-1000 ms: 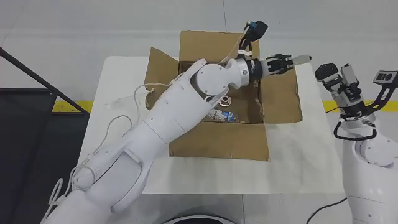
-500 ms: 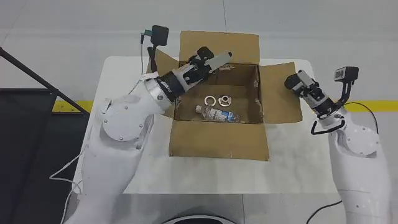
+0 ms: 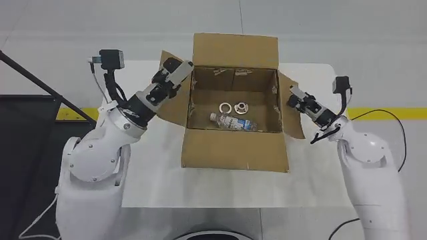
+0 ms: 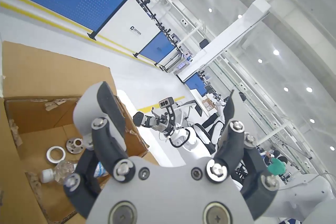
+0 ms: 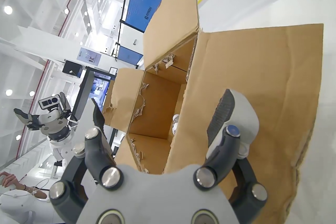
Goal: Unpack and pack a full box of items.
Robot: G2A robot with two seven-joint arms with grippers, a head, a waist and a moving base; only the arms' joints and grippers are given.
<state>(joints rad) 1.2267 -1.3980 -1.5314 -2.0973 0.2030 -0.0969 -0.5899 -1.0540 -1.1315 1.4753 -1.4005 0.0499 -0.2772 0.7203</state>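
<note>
Box sitting open on table, flaps splayed, likely giving arms access from above. Left gripper hovering over left flap, fingers apart, holding nothing. Right gripper hanging over right flap, fingers apart, also empty. Plastic bottle lying on box floor, white ring and metal flange sitting just beside it, all between both grippers, probably awaiting unpacking
</note>
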